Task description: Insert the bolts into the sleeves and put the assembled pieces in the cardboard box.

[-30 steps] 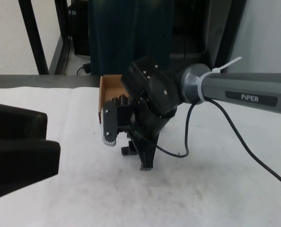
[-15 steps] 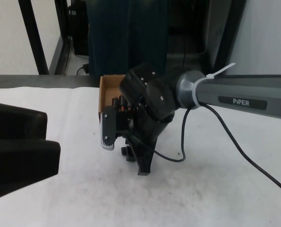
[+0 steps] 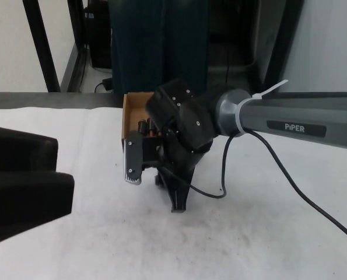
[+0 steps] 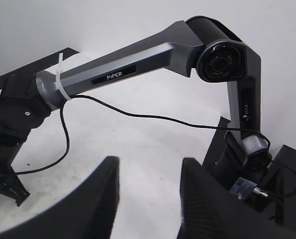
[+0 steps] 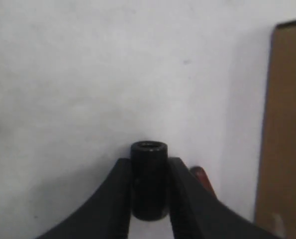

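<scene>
A black sleeve (image 5: 148, 180) lies on its side on the white bench cover, and my right gripper (image 5: 148, 199) is shut on it, one finger touching each side. A red bolt tip (image 5: 203, 178) shows just beside one finger. In the high view this gripper (image 3: 157, 182) points down right in front of the cardboard box (image 3: 131, 107), which holds several dark and reddish pieces (image 3: 147, 126). My left gripper (image 4: 148, 199) is open with nothing between its fingers. It hangs raised and looms large at the near left of the high view (image 3: 21, 171).
The right arm (image 3: 290, 119) reaches in from the right with a black cable (image 3: 266, 160) drooping beneath it. A dark bench edge and black frame posts (image 3: 42, 46) lie behind the box. White cover (image 3: 249, 233) stretches in front of and to the right of the gripper.
The right gripper has shifted a little to the left and down around the sleeve, which now shows less in the high view. The left arm has not moved.
</scene>
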You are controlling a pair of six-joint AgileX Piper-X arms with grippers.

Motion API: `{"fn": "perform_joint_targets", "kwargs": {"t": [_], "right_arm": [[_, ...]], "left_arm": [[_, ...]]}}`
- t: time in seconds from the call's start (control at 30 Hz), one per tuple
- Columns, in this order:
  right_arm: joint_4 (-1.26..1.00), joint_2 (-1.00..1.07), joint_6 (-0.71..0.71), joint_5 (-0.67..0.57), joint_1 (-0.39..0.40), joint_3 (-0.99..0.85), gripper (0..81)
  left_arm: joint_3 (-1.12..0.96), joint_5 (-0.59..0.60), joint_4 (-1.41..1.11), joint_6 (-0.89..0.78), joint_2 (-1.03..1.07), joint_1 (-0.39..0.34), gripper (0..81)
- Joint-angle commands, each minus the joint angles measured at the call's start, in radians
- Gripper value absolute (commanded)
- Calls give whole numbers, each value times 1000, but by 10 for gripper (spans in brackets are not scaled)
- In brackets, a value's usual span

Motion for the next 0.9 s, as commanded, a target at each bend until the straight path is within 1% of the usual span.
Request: {"fn": "perform_joint_targets", "kwargs": {"t": [0.0,0.03,0.13,0.27,0.33,0.4,0.5,0.6,0.67,0.77,0.87], "right_arm": [[0,-8,16,52,8,-13,3],[8,-18,32,62,15,-21,3],[37,-64,112,29,39,-49,3],[73,-157,310,27,78,-83,3],[106,-213,376,42,97,-83,3],[167,-277,454,69,120,-83,3],[303,-377,581,70,140,-83,3],[451,-480,665,70,141,-83,3],[539,-562,717,70,129,-83,3],[609,-685,785,70,107,-83,3],[627,-811,842,70,85,-83,3]], "left_arm": [[1,-60,-3,9,-6,0,384],[1,-77,-1,14,-6,0,384],[1,-140,5,40,-6,0,384],[1,-227,5,83,-6,0,384],[1,-291,0,108,-2,0,384],[1,-324,-16,123,8,0,384],[1,-323,-51,161,47,1,384],[-2,-323,-56,187,111,10,384],[-2,-323,-56,190,169,37,384],[-3,-315,-68,223,277,93,384],[-9,-255,-138,232,392,145,384]]}}
